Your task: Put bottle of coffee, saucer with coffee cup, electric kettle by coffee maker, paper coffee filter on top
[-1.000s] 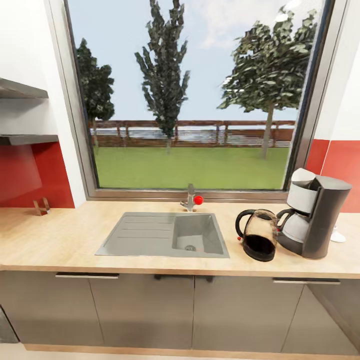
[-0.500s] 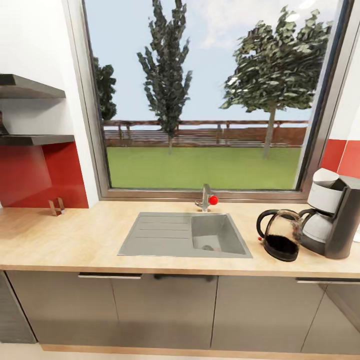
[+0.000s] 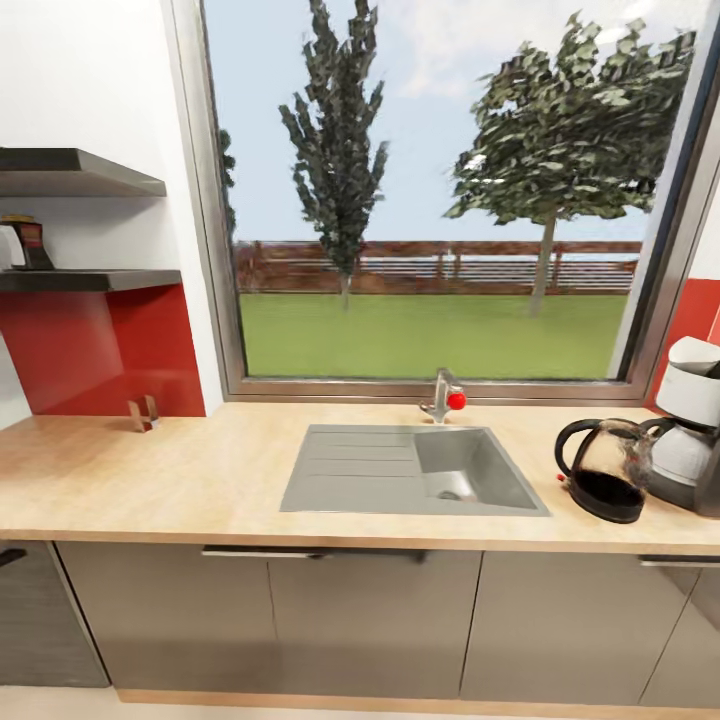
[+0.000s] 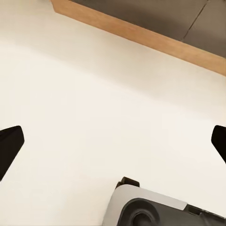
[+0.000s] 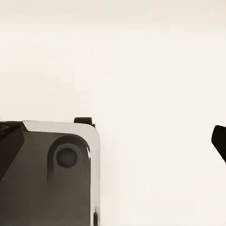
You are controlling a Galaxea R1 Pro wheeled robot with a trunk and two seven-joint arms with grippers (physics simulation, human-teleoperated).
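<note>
Left claw (image 4: 113, 141) open, right unclear; electric kettle (image 3: 604, 467) upright (handle leftward).

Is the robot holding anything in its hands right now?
No. Both grippers are empty: the left gripper is spread wide over bare floor, and nothing sits by the right gripper's one visible fingertip.

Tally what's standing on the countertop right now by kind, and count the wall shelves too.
Electric kettle: 1
Coffee maker, cut by the frame edge: 1
Small metal rack by the red wall: 1
Wall shelves, upper and lower: 2
Total: 5
</note>
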